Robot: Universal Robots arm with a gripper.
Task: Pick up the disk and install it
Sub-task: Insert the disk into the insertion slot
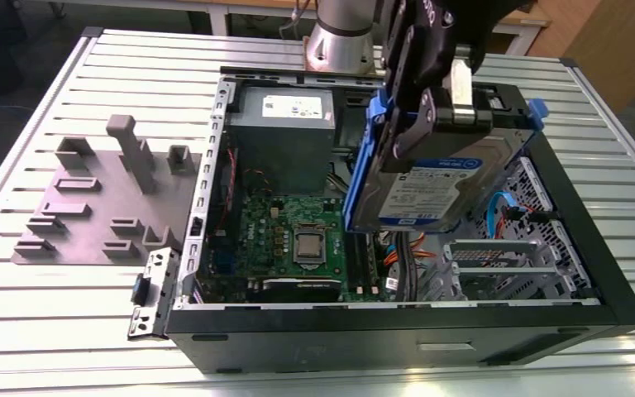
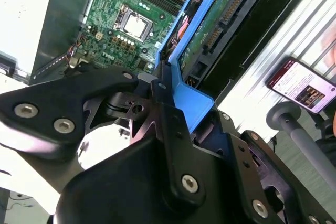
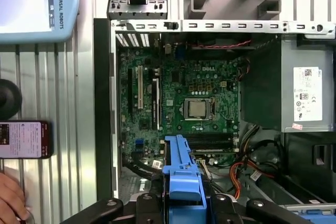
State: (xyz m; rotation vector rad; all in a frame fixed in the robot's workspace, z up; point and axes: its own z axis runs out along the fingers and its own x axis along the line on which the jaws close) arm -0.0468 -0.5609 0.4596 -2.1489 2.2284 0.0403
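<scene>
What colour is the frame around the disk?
Blue: the frame edging the disk, best in the exterior view.

The gripper [image 3: 184, 205] clamps the disk [image 3: 181, 174] by its blue frame, with the green motherboard [image 3: 178, 85] lying just beyond it.

Hidden and cut-off bits

In the exterior view the disk [image 1: 433, 178] covers part of the inside of the open computer case [image 1: 406, 331]. The gripper [image 1: 436, 112] clamped on the disk covers its top edge. The arm [image 1: 340, 37] is cut off by the picture's edge. The label's print is too small to read. In the first wrist view a hand [image 3: 9, 198] is cut off at the corner.
</scene>
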